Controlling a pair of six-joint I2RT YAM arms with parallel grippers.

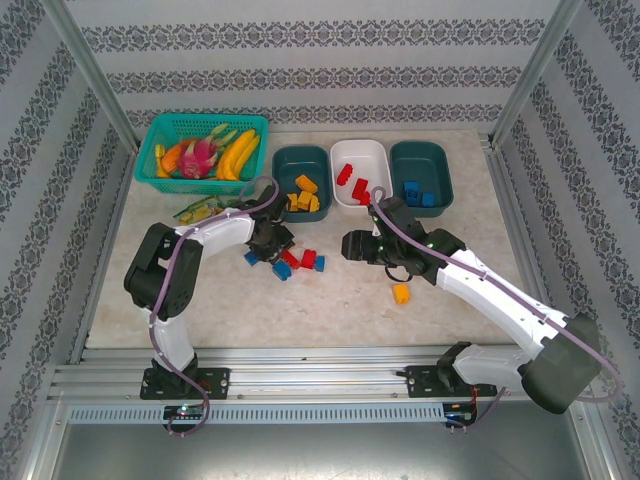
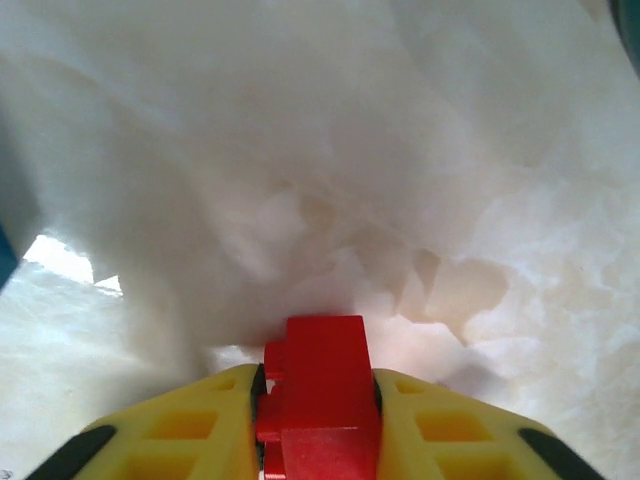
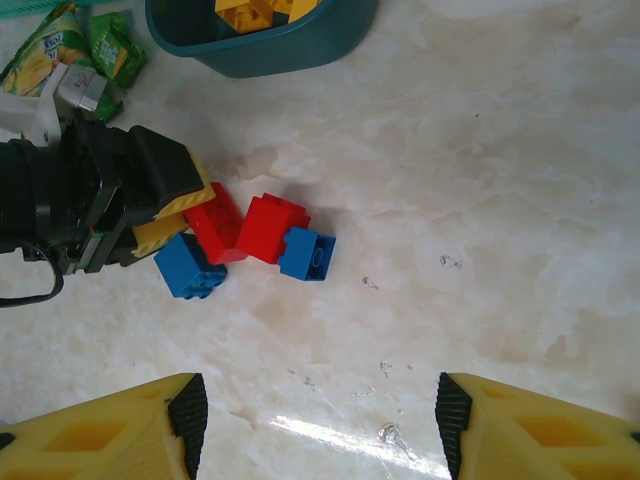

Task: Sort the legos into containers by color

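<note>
The left tool (image 1: 272, 245) is clamped on a small red plastic lego brick (image 2: 322, 380) at mid-worktop (image 1: 340, 300), with the white rounded plastic tub (image 1: 373, 160) toward the frame's upper right, while the right tool (image 3: 318, 410) stands half-open and empty.

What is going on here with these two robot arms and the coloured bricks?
The arms are sorting bricks by colour. The left claw is closed on a red brick in the loose cluster on the table; the right claw hangs open and empty. One teal tub holds yellow bricks, the white tub red, the other teal tub blue. A yellow brick lies apart.
</note>
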